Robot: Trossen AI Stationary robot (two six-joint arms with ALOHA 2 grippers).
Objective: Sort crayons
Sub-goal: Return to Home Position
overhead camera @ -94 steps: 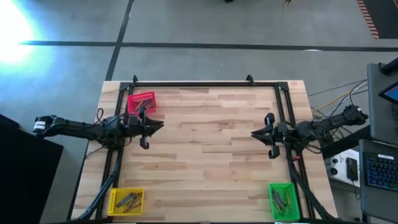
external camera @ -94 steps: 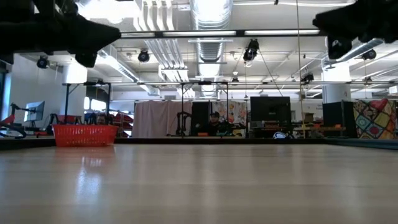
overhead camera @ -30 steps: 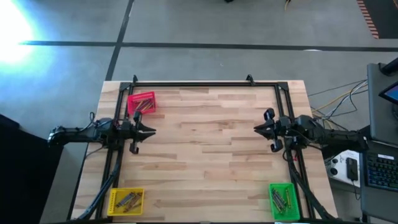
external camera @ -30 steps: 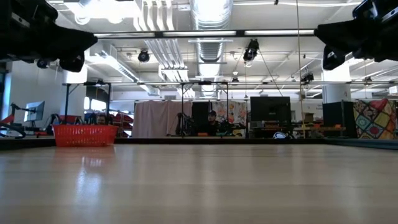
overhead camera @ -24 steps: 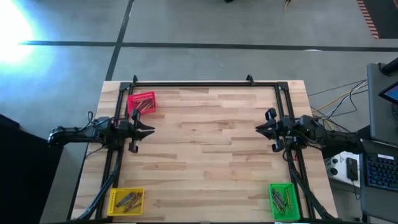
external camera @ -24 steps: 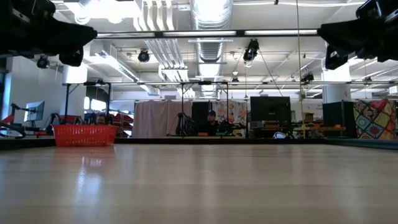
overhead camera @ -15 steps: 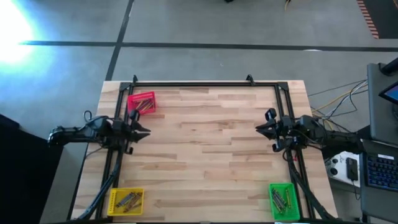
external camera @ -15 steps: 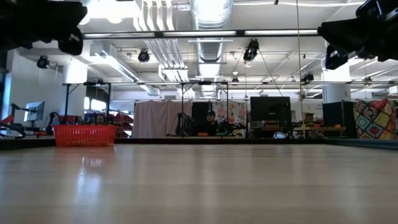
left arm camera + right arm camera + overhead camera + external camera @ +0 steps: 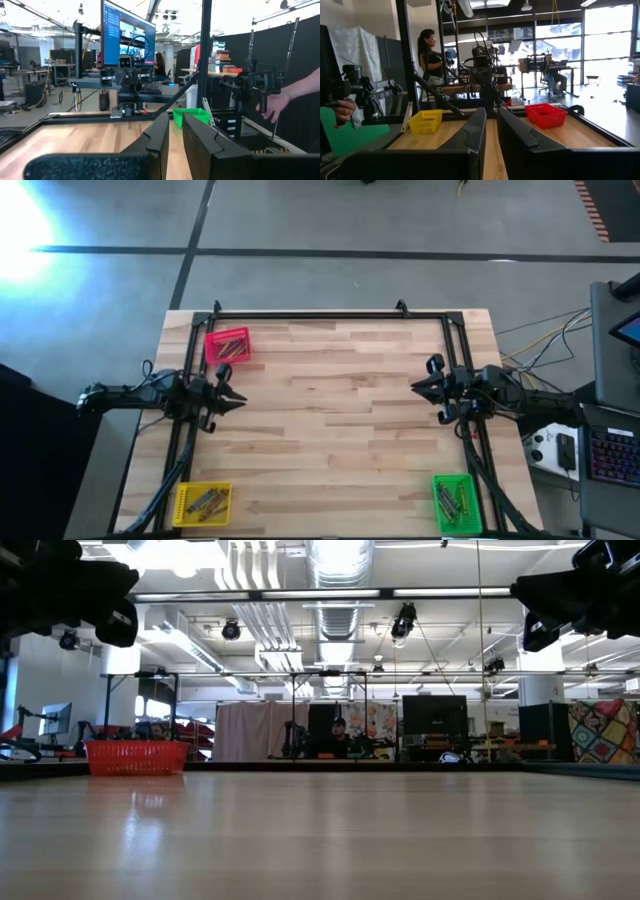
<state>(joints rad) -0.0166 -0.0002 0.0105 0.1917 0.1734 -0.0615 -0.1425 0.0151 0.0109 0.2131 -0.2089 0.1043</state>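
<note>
The crayons lie as small clusters in three bins: the red bin (image 9: 227, 345) at the far left, the yellow bin (image 9: 203, 502) at the near left and the green bin (image 9: 453, 502) at the near right. My left gripper (image 9: 240, 398) hovers shut and holds nothing at the table's left edge, between the red and yellow bins. My right gripper (image 9: 414, 387) hovers shut and holds nothing at the right edge. Both point toward the table's middle, well above the wood. In the wrist views, only a narrow slit shows between each gripper's own fingers, left (image 9: 175, 122) and right (image 9: 491, 115).
A black rail frame (image 9: 320, 315) runs along the table's far, left and right sides. The wooden top (image 9: 330, 420) between the arms is bare. Off the right edge stand a keyboard (image 9: 610, 450) and cables. A person's hand (image 9: 272, 105) shows beyond the table.
My left gripper has turned at the wrist, its fingertips swinging slightly toward the near edge, staying shut and holding nothing. The right arm has drawn back a little.
</note>
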